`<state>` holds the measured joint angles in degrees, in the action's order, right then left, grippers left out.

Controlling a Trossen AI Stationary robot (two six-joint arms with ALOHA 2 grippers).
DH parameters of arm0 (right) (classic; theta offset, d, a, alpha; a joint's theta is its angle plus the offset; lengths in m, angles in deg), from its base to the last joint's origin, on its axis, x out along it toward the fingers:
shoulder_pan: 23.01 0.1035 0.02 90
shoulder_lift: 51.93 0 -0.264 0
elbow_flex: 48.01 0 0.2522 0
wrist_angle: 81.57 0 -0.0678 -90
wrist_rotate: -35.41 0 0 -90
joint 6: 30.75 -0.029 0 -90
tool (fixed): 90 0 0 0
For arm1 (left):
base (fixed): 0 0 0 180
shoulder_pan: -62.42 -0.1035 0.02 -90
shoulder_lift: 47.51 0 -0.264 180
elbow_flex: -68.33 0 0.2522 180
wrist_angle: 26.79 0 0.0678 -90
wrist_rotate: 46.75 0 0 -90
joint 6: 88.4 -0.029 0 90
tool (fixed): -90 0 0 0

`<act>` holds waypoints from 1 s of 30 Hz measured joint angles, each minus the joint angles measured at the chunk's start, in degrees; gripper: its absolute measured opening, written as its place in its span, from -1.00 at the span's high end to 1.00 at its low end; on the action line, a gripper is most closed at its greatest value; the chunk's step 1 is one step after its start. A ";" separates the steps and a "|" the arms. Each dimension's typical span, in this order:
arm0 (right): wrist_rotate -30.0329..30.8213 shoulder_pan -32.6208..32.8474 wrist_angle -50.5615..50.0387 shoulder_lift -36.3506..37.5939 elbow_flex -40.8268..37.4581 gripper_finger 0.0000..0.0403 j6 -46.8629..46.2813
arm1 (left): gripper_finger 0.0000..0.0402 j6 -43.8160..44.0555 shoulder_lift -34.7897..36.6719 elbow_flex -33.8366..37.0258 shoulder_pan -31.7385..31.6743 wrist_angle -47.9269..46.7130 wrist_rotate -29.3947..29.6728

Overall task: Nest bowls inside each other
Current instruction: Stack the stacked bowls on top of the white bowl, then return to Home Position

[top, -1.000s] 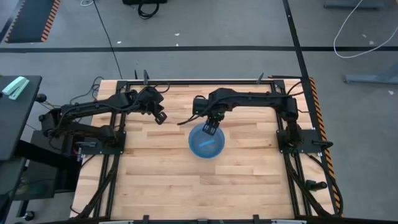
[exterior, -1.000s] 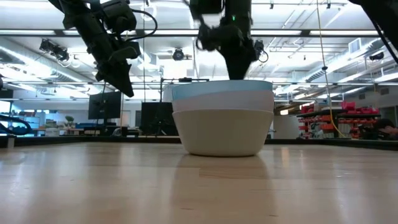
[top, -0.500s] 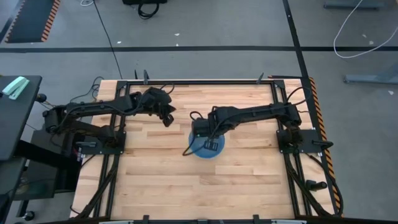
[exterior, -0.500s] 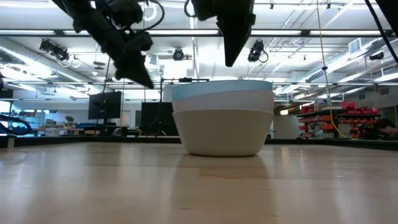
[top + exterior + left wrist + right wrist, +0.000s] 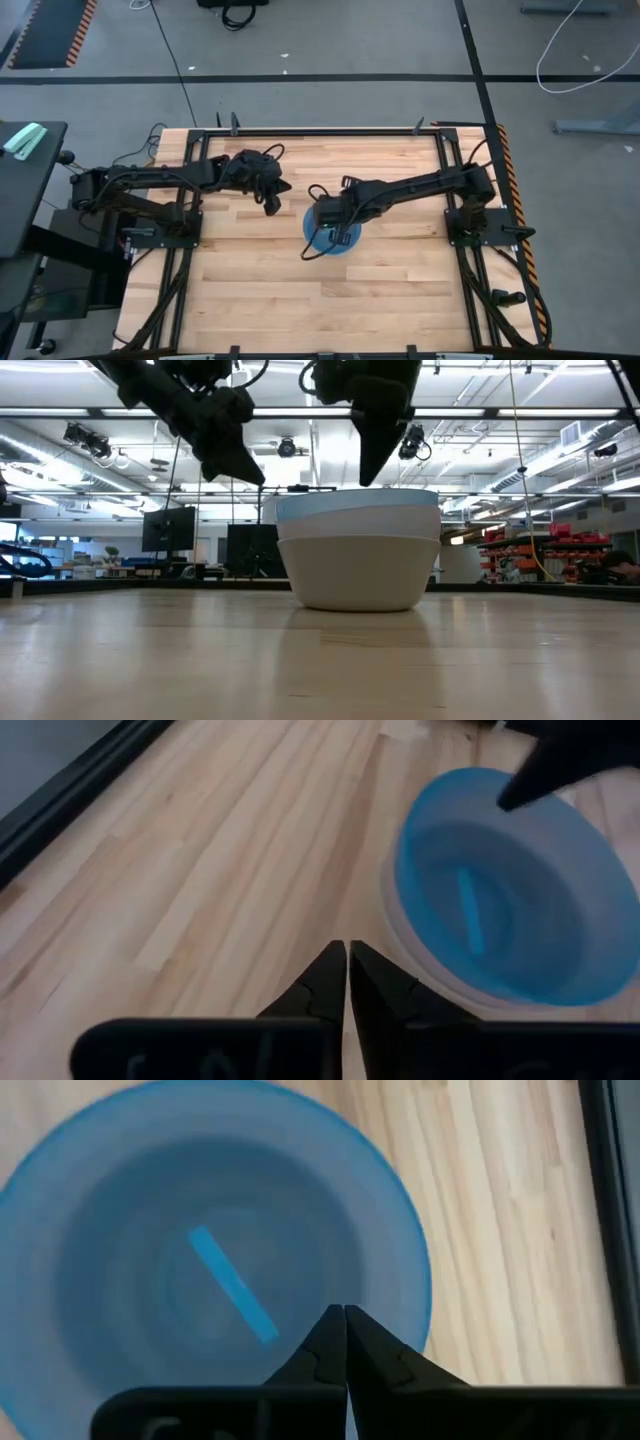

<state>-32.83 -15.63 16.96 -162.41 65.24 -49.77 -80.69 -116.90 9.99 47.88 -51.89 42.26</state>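
Note:
The bowls stand nested in one stack (image 5: 358, 560) at the middle of the table, resting on the bottom bowl's base. The translucent blue bowl (image 5: 352, 243) (image 5: 500, 890) (image 5: 200, 1260) is the innermost. Paler walls (image 5: 358, 575) show below its rim in the low view. My right gripper (image 5: 340, 240) (image 5: 368, 478) (image 5: 345, 1315) is shut and hangs just above the blue bowl's opening, tips pointing down, with nothing between them. My left gripper (image 5: 272, 207) (image 5: 255, 478) (image 5: 347, 952) is shut and hangs in the air to the left of the stack, slightly farther back.
A black frame rail (image 5: 320, 130) runs along the table's far edge, and the arm bases stand at the left and right sides. Bare wood (image 5: 320, 310) fills the table's near half. The room behind shows shelves and monitors.
My right gripper has moved from the stack's far rim toward the table's near edge, over the blue bowl, and its fingers have come together. My left gripper has moved toward the table's right and near edges, closer to the stack. The bowls have stayed put.

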 joint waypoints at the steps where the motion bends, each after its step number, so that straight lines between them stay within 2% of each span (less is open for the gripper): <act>1: -0.08 -0.47 2.27 1.33 -2.18 0.98 0.07 | 0.86 -0.01 0.00 0.00 0.20 0.06 -0.11; 7: -0.78 -3.92 12.09 8.29 -14.26 0.99 0.28 | 0.92 0.32 0.00 0.00 0.43 0.24 0.00; 15: -4.03 -6.41 25.78 13.22 -24.71 1.00 3.21 | 0.91 1.43 0.00 0.00 0.43 0.33 0.04; 21: -4.53 -8.18 27.30 13.68 -28.37 1.00 3.61 | 0.85 2.18 0.00 0.00 0.43 0.35 0.02; 30: -4.65 -7.12 30.00 16.17 -28.88 1.00 3.63 | 0.94 2.22 0.00 0.00 0.46 0.63 0.02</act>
<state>-37.48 -22.75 46.97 -146.24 36.36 -46.14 -78.47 -116.90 9.99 48.34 -51.26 42.28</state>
